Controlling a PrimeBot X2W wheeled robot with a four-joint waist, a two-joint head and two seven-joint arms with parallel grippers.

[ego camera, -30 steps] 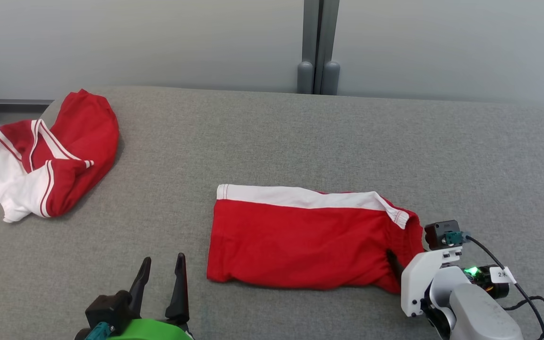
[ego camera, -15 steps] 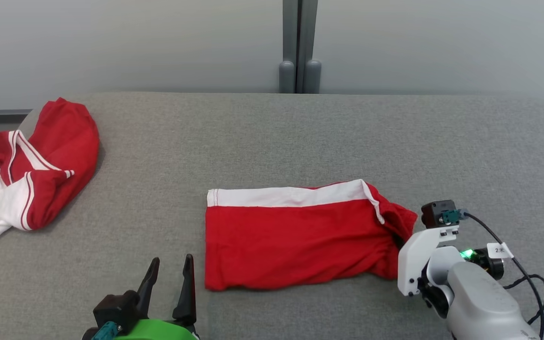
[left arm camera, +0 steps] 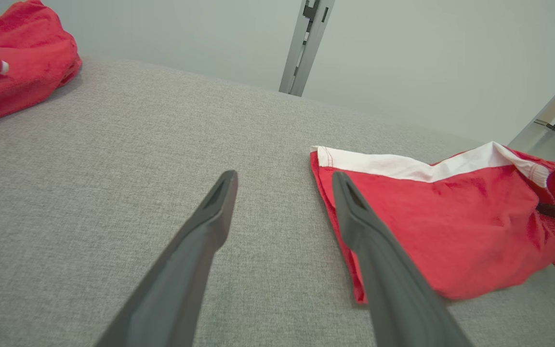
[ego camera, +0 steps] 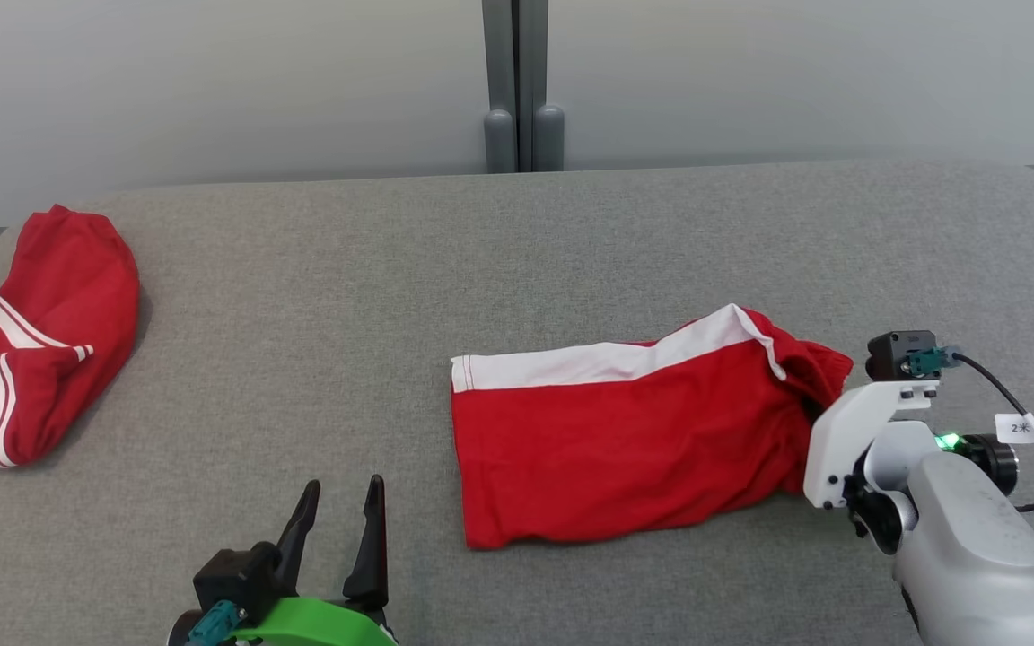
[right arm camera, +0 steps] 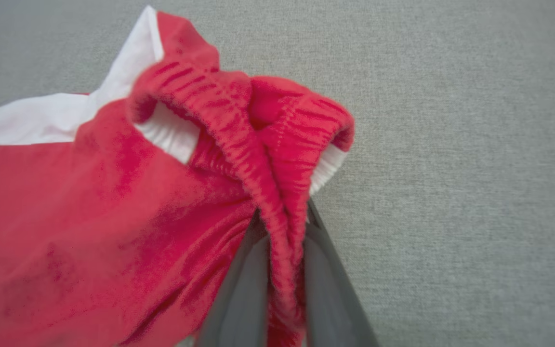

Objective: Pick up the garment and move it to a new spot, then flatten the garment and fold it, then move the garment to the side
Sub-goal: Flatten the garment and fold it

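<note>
The garment [ego camera: 625, 440] is a pair of red shorts with a white side stripe, folded flat on the grey padded table [ego camera: 302, 296] right of centre. Its right end is lifted and bunched. My right gripper [right arm camera: 282, 226] is shut on the gathered red waistband at that end, and its white wrist mount [ego camera: 849, 431] stands just right of the cloth. In the left wrist view the garment [left arm camera: 441, 226] lies to the right of my fingers. My left gripper [ego camera: 344, 485] hovers open near the front edge, left of the garment, holding nothing.
A second red and white garment [ego camera: 41, 359] lies crumpled at the table's far left edge. A grey post [ego camera: 517, 90] stands behind the table against a pale wall. Bare grey surface stretches between the two garments and behind them.
My right gripper has shut on the waistband and dragged the garment rightward, lifting and tilting its right end. The head view has shifted too. My left gripper stays open.
</note>
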